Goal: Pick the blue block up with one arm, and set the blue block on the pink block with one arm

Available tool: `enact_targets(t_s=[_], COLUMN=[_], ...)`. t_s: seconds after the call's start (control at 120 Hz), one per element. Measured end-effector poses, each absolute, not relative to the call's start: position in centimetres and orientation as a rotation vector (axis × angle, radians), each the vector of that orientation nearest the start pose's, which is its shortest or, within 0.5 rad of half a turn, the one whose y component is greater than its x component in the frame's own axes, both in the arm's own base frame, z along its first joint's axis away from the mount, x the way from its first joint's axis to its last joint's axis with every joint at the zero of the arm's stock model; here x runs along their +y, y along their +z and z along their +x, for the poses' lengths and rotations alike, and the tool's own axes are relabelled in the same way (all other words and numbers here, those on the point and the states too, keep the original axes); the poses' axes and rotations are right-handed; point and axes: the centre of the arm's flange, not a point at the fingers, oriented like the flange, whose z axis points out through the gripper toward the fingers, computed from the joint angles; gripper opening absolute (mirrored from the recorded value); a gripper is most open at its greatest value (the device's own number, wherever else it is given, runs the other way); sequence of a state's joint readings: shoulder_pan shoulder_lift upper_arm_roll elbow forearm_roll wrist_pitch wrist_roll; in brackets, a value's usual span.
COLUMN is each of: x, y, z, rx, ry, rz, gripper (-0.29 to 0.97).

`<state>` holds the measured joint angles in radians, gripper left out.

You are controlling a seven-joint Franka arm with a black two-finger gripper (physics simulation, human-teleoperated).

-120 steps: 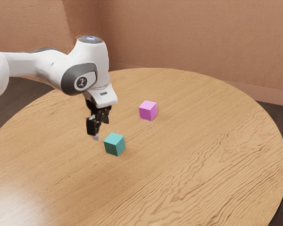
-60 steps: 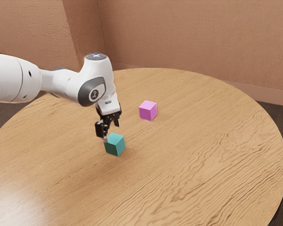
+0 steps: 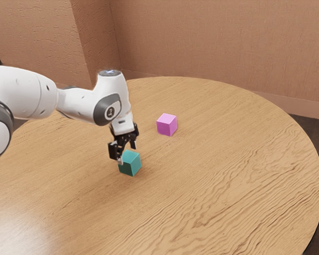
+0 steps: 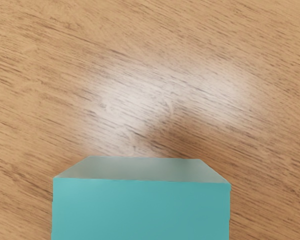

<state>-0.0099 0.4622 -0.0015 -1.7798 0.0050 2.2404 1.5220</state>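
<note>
Descent is showing at the exterior view's left: the arm (image 3: 69, 103) is reaching lower and further in than a second ago, when its gripper (image 3: 123, 152) was hanging beside the blue block (image 3: 130, 163). Now the gripper is settling right over that block, its fingers standing spread and straddling the block's upper part rather than pinching it. The block, teal in these renders, is sitting flat on the table (image 3: 228, 175) and is not shifting. In the wrist view it (image 4: 140, 210) is looming just under the hand. I am judging that the approach is nearly finishing and that closing is coming next. Further toward the exterior view's right, the pink block (image 3: 167, 124) is waiting well apart, untouched.

The far finger is showing dark just behind the block's top, and whether either pad is touching is staying unclear. The wrist view is cutting off the block's lower part.
</note>
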Motion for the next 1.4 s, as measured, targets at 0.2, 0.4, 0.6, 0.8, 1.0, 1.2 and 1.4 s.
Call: enact_targets(t_s=[0.2,0.4,0.6,0.8,1.0,1.2,1.4], x=[-0.7,-0.7,-0.8,-2.3,-2.3,-2.3,-1.4], y=[27.2,25.5,26.0,36.9,42.8,40.9,38.3], z=[66.3,66.1,66.2,67.6,72.7,77.9,81.2], rx=[2.227,2.261,2.277,2.246,2.231,2.250,2.247], ry=[0.017,0.031,0.016,-0.157,-0.237,-0.281,-0.391], rz=[-2.249,-2.253,-2.233,-2.112,-2.032,-1.976,-1.953], gripper=[0.68,0.67,0.37,0.30,0.31,0.32,0.35])
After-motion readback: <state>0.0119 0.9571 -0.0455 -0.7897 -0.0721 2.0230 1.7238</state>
